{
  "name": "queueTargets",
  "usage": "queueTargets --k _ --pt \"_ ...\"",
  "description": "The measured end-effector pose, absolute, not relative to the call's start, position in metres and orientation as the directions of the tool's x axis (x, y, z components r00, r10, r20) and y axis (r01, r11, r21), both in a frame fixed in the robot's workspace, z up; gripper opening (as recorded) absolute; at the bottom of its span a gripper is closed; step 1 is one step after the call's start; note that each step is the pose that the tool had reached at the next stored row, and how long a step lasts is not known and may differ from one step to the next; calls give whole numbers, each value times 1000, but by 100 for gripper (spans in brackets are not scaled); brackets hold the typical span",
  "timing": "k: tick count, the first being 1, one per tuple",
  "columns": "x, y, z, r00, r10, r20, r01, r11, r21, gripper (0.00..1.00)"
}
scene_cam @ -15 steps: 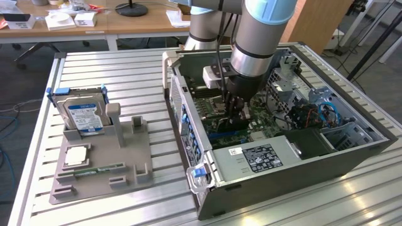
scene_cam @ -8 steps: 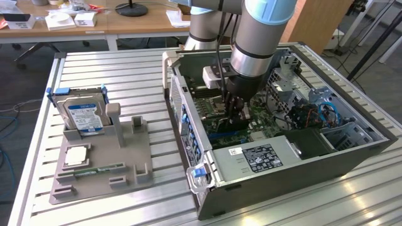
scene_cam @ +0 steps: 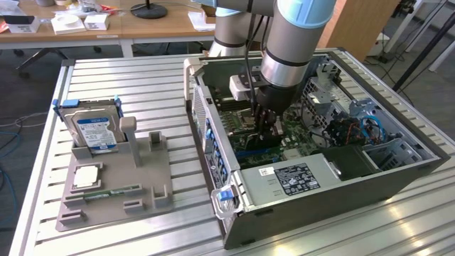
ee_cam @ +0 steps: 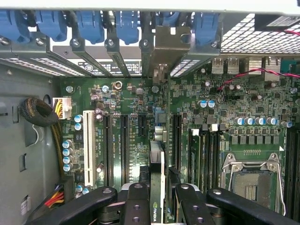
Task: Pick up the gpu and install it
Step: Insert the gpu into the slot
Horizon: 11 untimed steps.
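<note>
My gripper (scene_cam: 265, 128) reaches down into the open computer case (scene_cam: 334, 205), over the green motherboard (scene_cam: 249, 152). It is shut on the gpu (scene_cam: 261, 140), a thin dark card held on edge between the black fingers (ee_cam: 137, 201). In the wrist view the gpu (ee_cam: 157, 164) runs edge-on from the gripper (ee_cam: 161, 201) toward the case's rear wall. Its silvery end bracket (ee_cam: 168, 44) stands at the rear slot openings, among the blue latches. The card stands over the long black expansion slots (ee_cam: 124, 145). I cannot tell whether its lower edge sits in a slot.
Beside the case, on the exterior view's left, a grey holder (scene_cam: 153, 200) carries the hard drive (scene_cam: 96, 130), a processor chip (scene_cam: 85, 176) and a green memory stick (scene_cam: 114, 193). A power supply (scene_cam: 299, 178) fills the case's rear corner. The processor socket (ee_cam: 251, 180) lies beside the card.
</note>
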<state>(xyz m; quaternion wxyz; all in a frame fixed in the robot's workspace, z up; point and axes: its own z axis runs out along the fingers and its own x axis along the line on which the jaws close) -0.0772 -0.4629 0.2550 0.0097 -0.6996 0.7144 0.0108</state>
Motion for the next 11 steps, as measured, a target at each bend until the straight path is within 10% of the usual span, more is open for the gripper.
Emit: queueTargets --k 11 --pt "-77 -463 256 -20 -999 -29 -1000 20 2 26"
